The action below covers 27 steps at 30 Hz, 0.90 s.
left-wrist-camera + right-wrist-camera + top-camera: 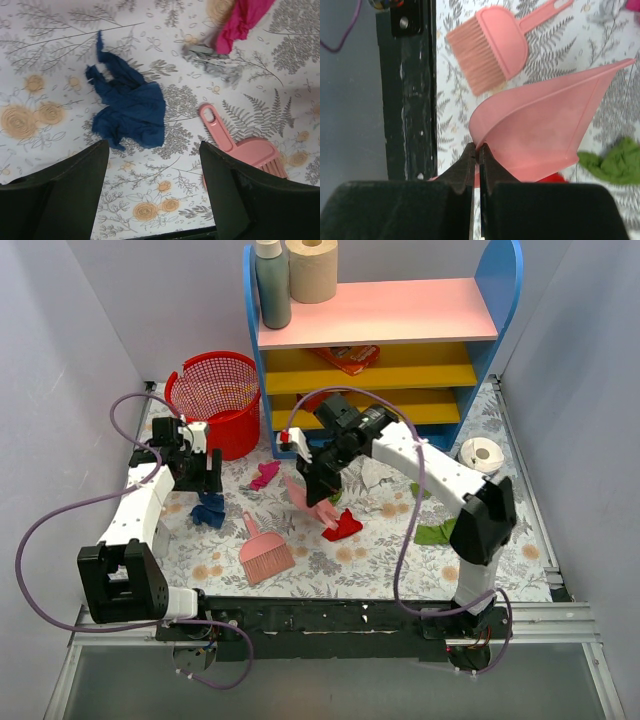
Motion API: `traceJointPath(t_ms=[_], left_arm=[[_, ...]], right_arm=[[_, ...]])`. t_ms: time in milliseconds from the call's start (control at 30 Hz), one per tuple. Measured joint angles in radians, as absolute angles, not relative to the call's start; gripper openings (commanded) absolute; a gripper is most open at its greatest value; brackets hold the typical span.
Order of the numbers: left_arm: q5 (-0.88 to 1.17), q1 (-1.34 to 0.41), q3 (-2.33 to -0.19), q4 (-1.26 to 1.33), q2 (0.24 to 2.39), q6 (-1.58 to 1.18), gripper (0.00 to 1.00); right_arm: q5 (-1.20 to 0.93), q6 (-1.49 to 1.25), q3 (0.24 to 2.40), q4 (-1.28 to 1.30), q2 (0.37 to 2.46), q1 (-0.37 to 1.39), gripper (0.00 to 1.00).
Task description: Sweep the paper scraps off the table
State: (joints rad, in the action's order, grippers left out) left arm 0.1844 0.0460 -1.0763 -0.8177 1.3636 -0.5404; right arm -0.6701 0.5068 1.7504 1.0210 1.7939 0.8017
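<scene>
Just ahead of the left hand [152, 150], spread and empty, a dark blue scrap [132, 112] is seen on the desk [50, 50], its long axis running away from the hand; this hand is judged the nearer. Further right, the dustpan [545, 125] rim is pinched by the right hand [477, 150], with a red scrap [343, 527] and a green scrap [615, 162] close by.

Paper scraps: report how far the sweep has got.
Done: nothing shows as swept. In hand: the right hand is shut on the pink dustpan; the left hand hangs open over the dark blue scrap. Left: the brush lies ungripped; the magenta scrap, red scrap and green scrap lie on the table.
</scene>
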Motion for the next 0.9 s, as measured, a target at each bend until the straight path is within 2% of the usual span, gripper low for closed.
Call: traceJointPath(t_ms=[167,400,533,667,733,767,867,900], left_arm=[[0.147,0.089,-1.076,-0.815,1.340,-0.540,0.74],[0.130,0.096,-1.076,-0.816,1.338,-0.532,0.75],[0.131,0.096,-1.076,-0.817,1.331,-0.511,0.75],[0.226,0.097,-1.076,-0.839,1.330,-0.487,0.73],[0.292,0.087,-1.076,-0.853,1.330,-0.474,0.73],[0.316,0.072,-1.074,-0.855,1.330,-0.464,0.73],[0.365,-0.007,-1.050,-0.846,1.327,-0.424,0.73],[0.386,-0.037,-1.029,-0.846,1.324,-0.405,0.72]], right_arm=[[-0.693,0.444,1.856,0.952,1.969,0.870,0.01],[-0.391,0.330,1.869,0.860,2.065,1.043,0.01],[-0.265,0.311,1.868,0.845,2.072,1.042,0.01],[-0.194,0.325,1.826,0.826,2.073,1.026,0.03],[-0.169,0.342,1.795,0.828,2.075,1.022,0.22],[-0.163,0.348,1.786,0.830,2.077,1.022,0.39],[-0.160,0.372,1.785,0.839,2.086,1.023,0.58],[-0.161,0.380,1.789,0.842,2.086,1.023,0.60]])
